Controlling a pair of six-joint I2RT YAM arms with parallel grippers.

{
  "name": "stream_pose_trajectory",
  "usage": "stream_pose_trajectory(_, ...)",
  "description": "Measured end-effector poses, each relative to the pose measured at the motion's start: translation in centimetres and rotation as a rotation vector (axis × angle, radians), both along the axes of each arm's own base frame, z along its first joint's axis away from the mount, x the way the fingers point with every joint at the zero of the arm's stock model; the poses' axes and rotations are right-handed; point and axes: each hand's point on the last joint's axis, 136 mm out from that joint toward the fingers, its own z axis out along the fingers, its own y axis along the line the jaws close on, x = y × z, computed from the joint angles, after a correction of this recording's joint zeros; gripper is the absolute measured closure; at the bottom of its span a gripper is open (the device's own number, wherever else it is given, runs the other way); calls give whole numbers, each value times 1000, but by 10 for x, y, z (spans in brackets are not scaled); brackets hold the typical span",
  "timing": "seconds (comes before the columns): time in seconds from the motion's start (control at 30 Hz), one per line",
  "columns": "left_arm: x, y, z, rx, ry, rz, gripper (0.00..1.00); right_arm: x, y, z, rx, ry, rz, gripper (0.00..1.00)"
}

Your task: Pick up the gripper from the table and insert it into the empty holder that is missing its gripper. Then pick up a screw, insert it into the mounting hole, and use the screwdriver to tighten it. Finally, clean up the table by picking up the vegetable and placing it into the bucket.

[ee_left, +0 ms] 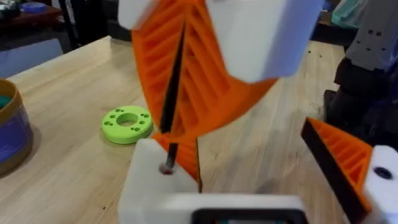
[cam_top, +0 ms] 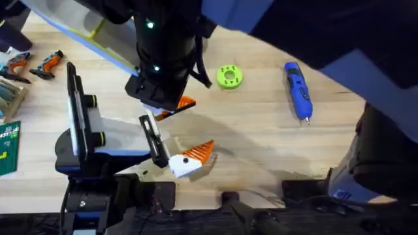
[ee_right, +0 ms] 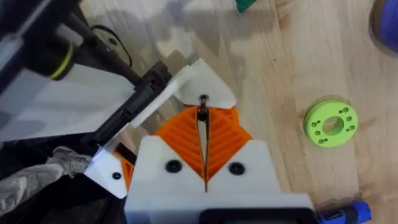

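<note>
— How far is the work now?

— I think the screw step is under way. The right hand (ee_right: pixel 205 149) has its orange pads pressed together on a thin dark pin (ee_right: pixel 203 112), probably the screw, and the pin's end touches the hole of the white holder (ee_left: pixel 149 180).

— And the gripper?

— An orange piece (ee_left: pixel 191 158) stands against the holder, so it seems already inserted, but I cannot be sure. The holder belongs to the left hand (ee_left: pixel 249 168), which is spread wide, the twin mount (ee_left: pixel 339 158) well apart.

— What is left?

— Tightening. The screwdriver (cam_top: pixel 297 88) lies untouched on the tabletop (cam_top: pixel 261 143), near the green disc (cam_top: pixel 228 76). After that, the vegetable must go into the bucket (ee_left: pixel 9 130).
</note>
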Motion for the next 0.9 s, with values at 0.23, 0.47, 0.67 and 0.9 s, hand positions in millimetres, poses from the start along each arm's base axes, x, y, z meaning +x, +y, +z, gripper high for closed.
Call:
stream_pose_trajectory(0.23,0,0,0,0,0,0,15,1,1,0,5,-2,0,995)
stream_pose_trajectory(0.47,0,0,0,0,0,0,15,1,1,0,4,-2,0,995)
stream_pose_trajectory(0.67,0,0,0,0,0,0,15,1,1,-1,2,-1,0,995)
stream_pose_trajectory(0.9,0,0,0,0,0,0,15,2,4,-11,-21,11,0,995)
